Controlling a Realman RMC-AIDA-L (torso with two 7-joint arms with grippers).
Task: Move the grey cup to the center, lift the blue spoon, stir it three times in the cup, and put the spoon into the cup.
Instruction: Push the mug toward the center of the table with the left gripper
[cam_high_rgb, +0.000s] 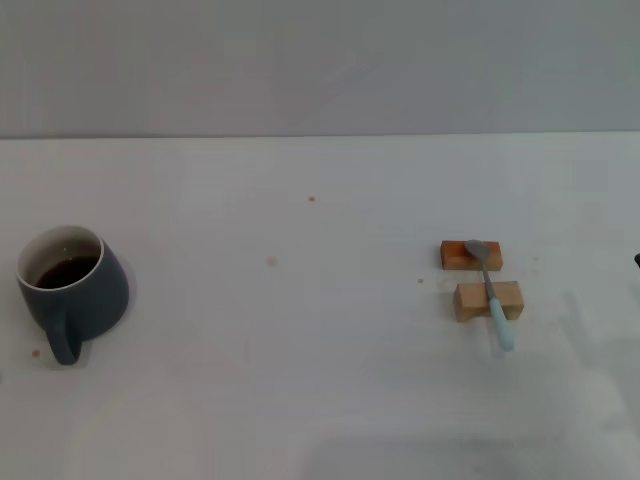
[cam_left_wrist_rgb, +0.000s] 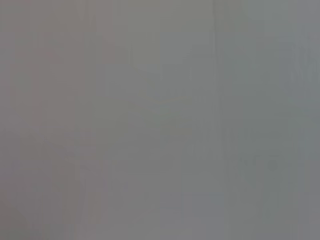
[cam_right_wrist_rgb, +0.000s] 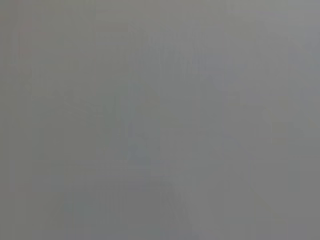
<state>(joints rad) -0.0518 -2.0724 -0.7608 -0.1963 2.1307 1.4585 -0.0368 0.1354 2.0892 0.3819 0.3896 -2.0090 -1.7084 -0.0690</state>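
Observation:
The grey cup (cam_high_rgb: 75, 290) stands at the left of the white table (cam_high_rgb: 300, 380) in the head view. It holds dark brown liquid and its loop handle points toward me. The blue spoon (cam_high_rgb: 490, 292) lies at the right across two small wooden blocks (cam_high_rgb: 488, 300), with its metal bowl on the far block and its pale blue handle reaching toward me. Neither gripper shows in the head view, apart from a small dark bit at the right edge (cam_high_rgb: 636, 262). Both wrist views show only a plain grey surface.
A grey wall (cam_high_rgb: 320, 60) rises behind the table's far edge. A few small brown specks (cam_high_rgb: 311, 199) mark the tabletop between the cup and the blocks.

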